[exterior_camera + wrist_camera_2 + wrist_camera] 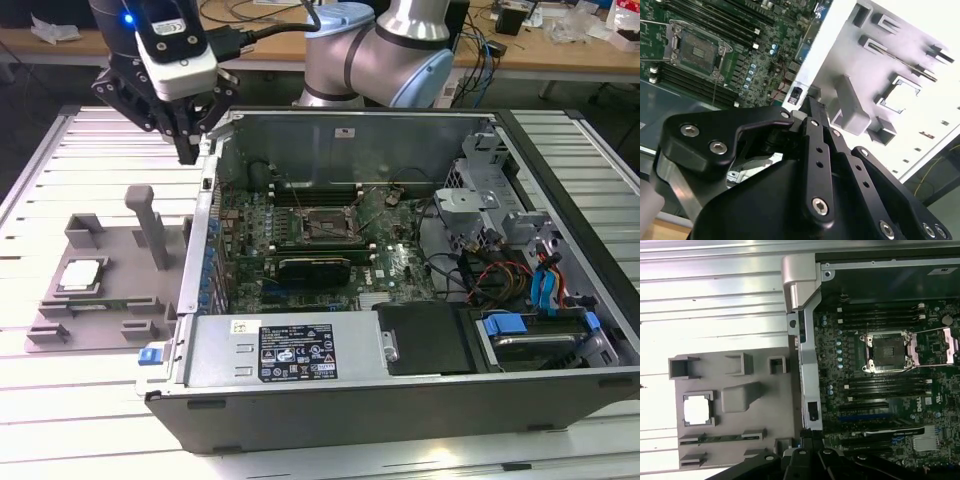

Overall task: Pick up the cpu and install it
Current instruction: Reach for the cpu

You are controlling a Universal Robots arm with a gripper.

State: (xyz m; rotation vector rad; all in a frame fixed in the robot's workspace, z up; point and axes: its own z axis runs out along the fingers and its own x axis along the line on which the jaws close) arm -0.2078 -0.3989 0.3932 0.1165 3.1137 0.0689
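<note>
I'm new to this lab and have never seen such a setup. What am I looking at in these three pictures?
This is a robot arm with a gripper, a two-fingered claw, at its end. The exterior view comes from a camera off the arm; both wrist views come from cameras riding on the arm. On the slatted metal table stand an open computer case and, at the exterior view's left, a grey tray. The cpu, a small silver square, sits in a tray pocket. The silver-framed socket on the motherboard lies open inside the case. The gripper hangs above the case's edge beside the tray, apparently shut and holding nothing.
</note>
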